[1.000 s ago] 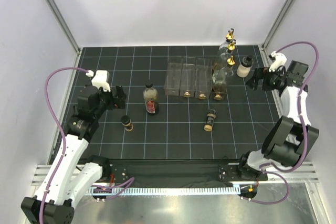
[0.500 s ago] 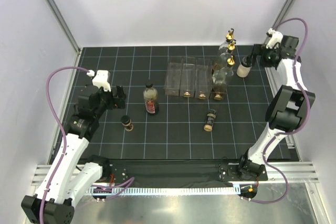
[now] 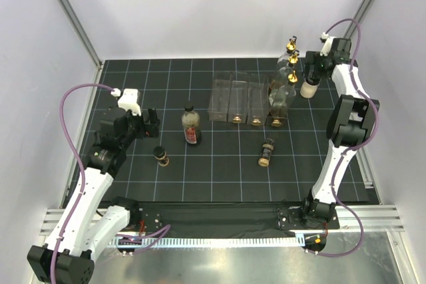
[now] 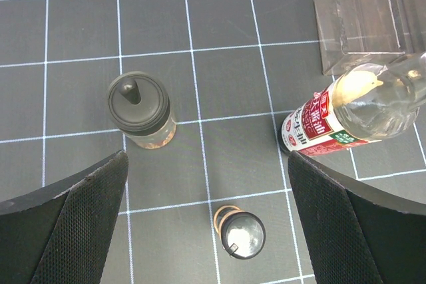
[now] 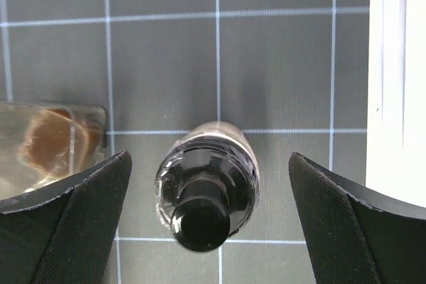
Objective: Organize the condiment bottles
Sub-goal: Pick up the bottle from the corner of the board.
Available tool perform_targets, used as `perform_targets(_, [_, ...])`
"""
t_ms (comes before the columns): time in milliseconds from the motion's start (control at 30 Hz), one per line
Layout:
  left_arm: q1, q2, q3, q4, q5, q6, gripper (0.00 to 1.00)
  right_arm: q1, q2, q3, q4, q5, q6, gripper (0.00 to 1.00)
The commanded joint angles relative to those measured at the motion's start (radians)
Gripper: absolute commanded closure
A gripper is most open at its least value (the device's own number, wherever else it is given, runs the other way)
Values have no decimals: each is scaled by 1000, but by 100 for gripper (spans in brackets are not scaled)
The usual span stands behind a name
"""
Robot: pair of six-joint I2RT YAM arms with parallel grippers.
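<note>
Black gridded bench (image 3: 226, 171), condiment bottles scattered over it.

Change since a second back: right arm (image 3: 346, 114) no longer sits folded low at the right edge. It has swung up and back and now stands stretched tall along the right side, with its wrist at the far right corner, tipped downward. Right jaws released and spread wide, one on either side of the pale bottle with the black cap (image 5: 206, 187), not touching it. That bottle stands upright at the back right, just beside the right end of the clear rack (image 3: 239, 101).

Left arm (image 3: 100, 157) unchanged: elbow bent, wrist reaching in over the left half of the bench, pointed toward the middle. Left jaws released too, wide, holding nothing. Below them the small black-capped bottle (image 4: 243, 234) stands nearest. The red-labelled bottle (image 4: 319, 128) stands upright beyond it toward the rack. A dark-capped brown bottle (image 4: 138, 108) stands well apart, in front of the rack's right end.

Tall clear bottles with gold spouts (image 3: 291, 58) cluster at the back by the rack's right end. One more gold-spouted bottle (image 3: 279, 98) looks to be standing in the end compartment. No bottle has shifted.
</note>
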Motion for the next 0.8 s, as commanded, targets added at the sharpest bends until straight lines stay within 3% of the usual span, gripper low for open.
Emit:
perform_targets(0, [4,5,-6,32,-9,15,0,-2,2,40,-20,66,29,2])
perform_targets(167, [4,13,-4,32,0,15,0,-1,13,-1,-12,49,35,10])
perform_targets(367, [4,13,-6,32,-3,15,0,1,16,-17,-1,29,47,33])
perform_targets(433, [4,13,-6,32,-4,15,0,-1,20,-12,-8,23,52,42])
perform_targets(500, [4,11,-6,32,-6,16,0,-1,27,-6,-17,8,53,59])
perform_targets(633, [4,4,-7,34,-6,15,0,-2,-19,-40,-6,3,46,82])
perform_targets(667, [4,2,-7,35,-3,16,0,-4,-44,-81,5,5,24,95])
perform_targets(767, [4,-2,-7,37,3,18,0,-14,-180,-209,69,-6,-34,96])
